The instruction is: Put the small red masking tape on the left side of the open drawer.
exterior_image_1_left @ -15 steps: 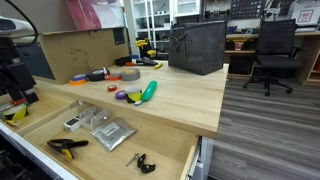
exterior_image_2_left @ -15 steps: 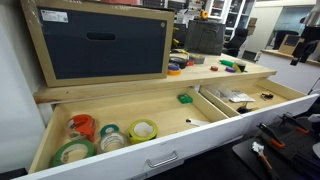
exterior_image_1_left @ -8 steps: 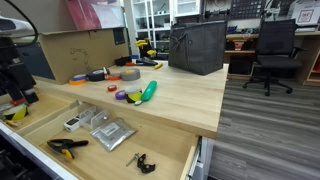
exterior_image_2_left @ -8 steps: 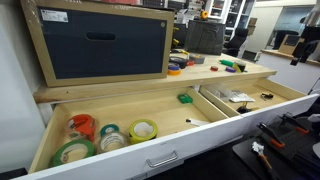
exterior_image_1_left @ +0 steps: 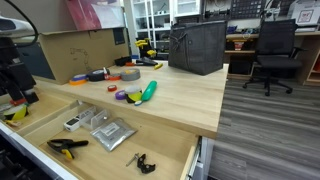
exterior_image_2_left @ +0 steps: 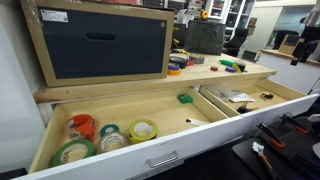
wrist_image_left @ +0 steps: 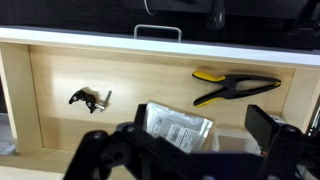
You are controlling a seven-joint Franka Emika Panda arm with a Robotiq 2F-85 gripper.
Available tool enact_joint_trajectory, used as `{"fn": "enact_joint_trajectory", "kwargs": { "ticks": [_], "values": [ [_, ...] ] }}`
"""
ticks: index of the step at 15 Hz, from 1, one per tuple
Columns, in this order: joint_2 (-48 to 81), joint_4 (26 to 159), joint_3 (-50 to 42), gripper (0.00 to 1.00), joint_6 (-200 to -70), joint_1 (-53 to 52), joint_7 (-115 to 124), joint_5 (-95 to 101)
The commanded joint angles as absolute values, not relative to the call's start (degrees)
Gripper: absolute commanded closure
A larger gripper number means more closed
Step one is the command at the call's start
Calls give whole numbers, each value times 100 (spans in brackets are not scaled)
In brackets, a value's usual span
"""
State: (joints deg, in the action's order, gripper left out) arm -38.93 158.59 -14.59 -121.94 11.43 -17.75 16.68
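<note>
Pale wood makes up the workbench top (exterior_image_1_left: 190, 95) and the open drawer (exterior_image_1_left: 40, 128) pulled out below it in an exterior view. The small red masking tape (exterior_image_1_left: 110, 87) appears as a tiny red spot on the bench top, outside the drawer, between the larger orange roll (exterior_image_1_left: 78, 79) and the purple-and-yellow roll (exterior_image_1_left: 122, 96). It is too small to make out any detail. A green object (exterior_image_1_left: 148, 91) lies just beside the purple-and-yellow roll, and a black bag (exterior_image_1_left: 197, 47) stands farther back. Inside the drawer lie a yellow-and-black clamp (exterior_image_1_left: 67, 148), a silver pouch (exterior_image_1_left: 112, 132) and a small black part (exterior_image_1_left: 142, 162). The robot arm (exterior_image_1_left: 12, 70) stands at the picture's edge, over the drawer.

In an exterior view the drawer's near end holds a green-rimmed roll (exterior_image_2_left: 72, 152), a clear roll (exterior_image_2_left: 110, 138), a yellow-green roll (exterior_image_2_left: 143, 130) and an orange-red object (exterior_image_2_left: 82, 126) whose kind I cannot tell.

The wrist view looks straight down into one compartment. The gripper (wrist_image_left: 185, 150) hangs over the silver pouch with its jaws spread wide and nothing between them. One of its fingers (wrist_image_left: 268, 128) shows dark beside the pouch. The clamp lies apart from it, and the black part lies well off on the other side.
</note>
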Motion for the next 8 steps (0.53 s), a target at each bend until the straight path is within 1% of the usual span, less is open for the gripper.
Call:
{"fn": "enact_joint_trajectory", "kwargs": {
  "ticks": [1,8],
  "values": [
    [-3683,15624,-1376,0,-12204,1098,-1603,1506],
    [-2538,14266,-928,0,-12750,617,-1138,1119]
  ]
}}
